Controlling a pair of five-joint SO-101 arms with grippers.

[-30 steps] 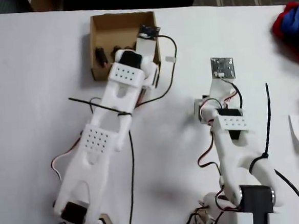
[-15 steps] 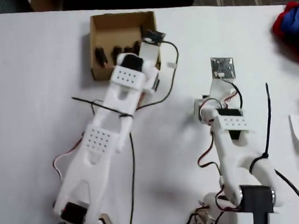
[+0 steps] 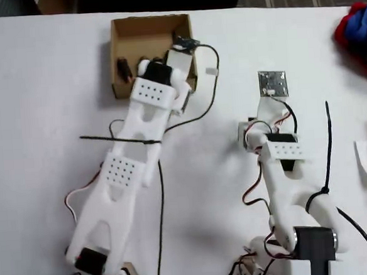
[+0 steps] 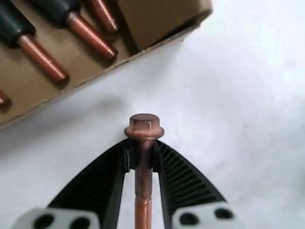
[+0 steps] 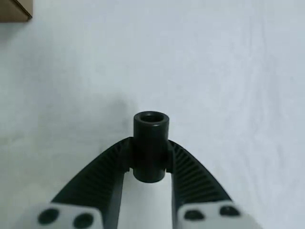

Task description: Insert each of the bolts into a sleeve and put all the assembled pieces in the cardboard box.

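Bright, even light from overhead falls on the white table, nearly washing it out around the cardboard box. Shadows are soft: a thin dark line under the box's wall, a pale grey smudge just out from it. The bolt near the box has a dull coppery sheen; the sleeve, well away from it, a faint rim highlight
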